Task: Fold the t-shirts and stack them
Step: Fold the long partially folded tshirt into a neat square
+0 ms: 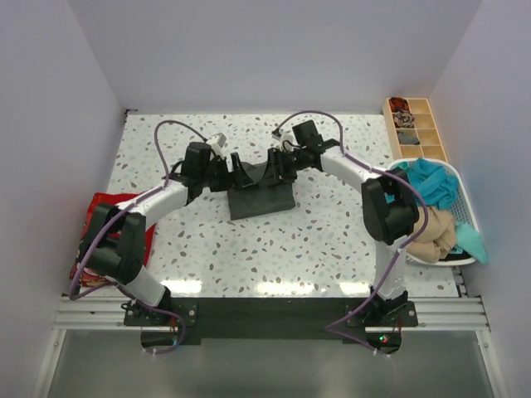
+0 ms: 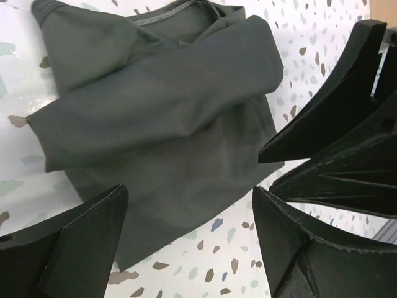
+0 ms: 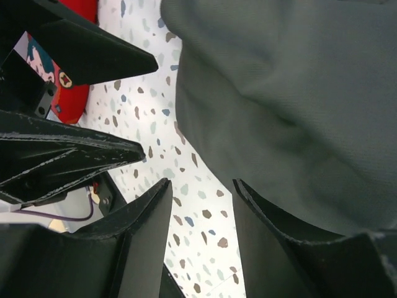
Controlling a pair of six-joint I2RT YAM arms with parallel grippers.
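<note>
A dark grey-green t-shirt [image 1: 261, 199] lies folded into a small rectangle on the speckled table. Both grippers hover close together over its far edge. My left gripper [image 1: 241, 172] is open; in the left wrist view its fingers [image 2: 80, 242] straddle a corner of the shirt [image 2: 161, 118] and bare table, gripping nothing. My right gripper [image 1: 275, 170] is also open, with only table between its tips [image 3: 201, 186] and the shirt [image 3: 298, 105] beside one finger. A red printed t-shirt [image 1: 104, 211] lies at the left table edge. Teal [image 1: 431, 182] and tan [image 1: 436, 232] shirts sit in the basket.
The white plastic basket [image 1: 465, 217] stands at the right table edge. A wooden compartment tray [image 1: 415, 124] with small items sits at the back right. Each wrist view shows the other gripper's black fingers [image 2: 335, 99] [image 3: 74, 56] close by.
</note>
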